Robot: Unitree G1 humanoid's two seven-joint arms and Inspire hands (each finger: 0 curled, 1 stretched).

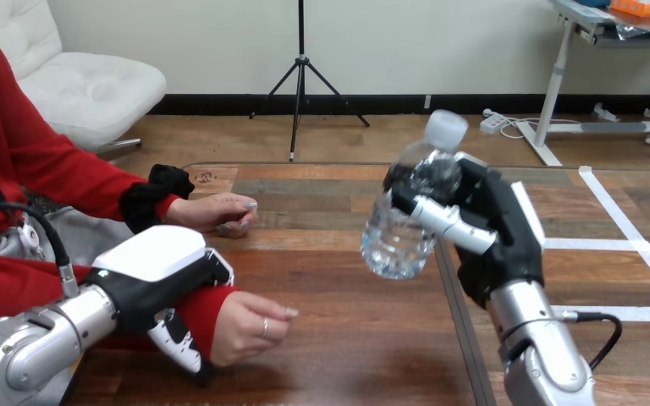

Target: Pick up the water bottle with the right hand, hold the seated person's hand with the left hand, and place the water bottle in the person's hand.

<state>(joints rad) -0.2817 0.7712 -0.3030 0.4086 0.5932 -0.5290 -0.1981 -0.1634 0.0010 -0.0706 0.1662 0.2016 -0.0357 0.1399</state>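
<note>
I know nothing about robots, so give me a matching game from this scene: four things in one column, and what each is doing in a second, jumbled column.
Things
1. water bottle
2. robot's left hand
3. person's nearer hand
4. person's farther hand

States
A. resting on the table, farther back
B. fingers curled round the person's red-sleeved wrist
C. tilted, gripped in the robot's right hand
D. empty, fingers pointing toward the bottle

Pairs: 1-C, 2-B, 3-D, 4-A
</note>
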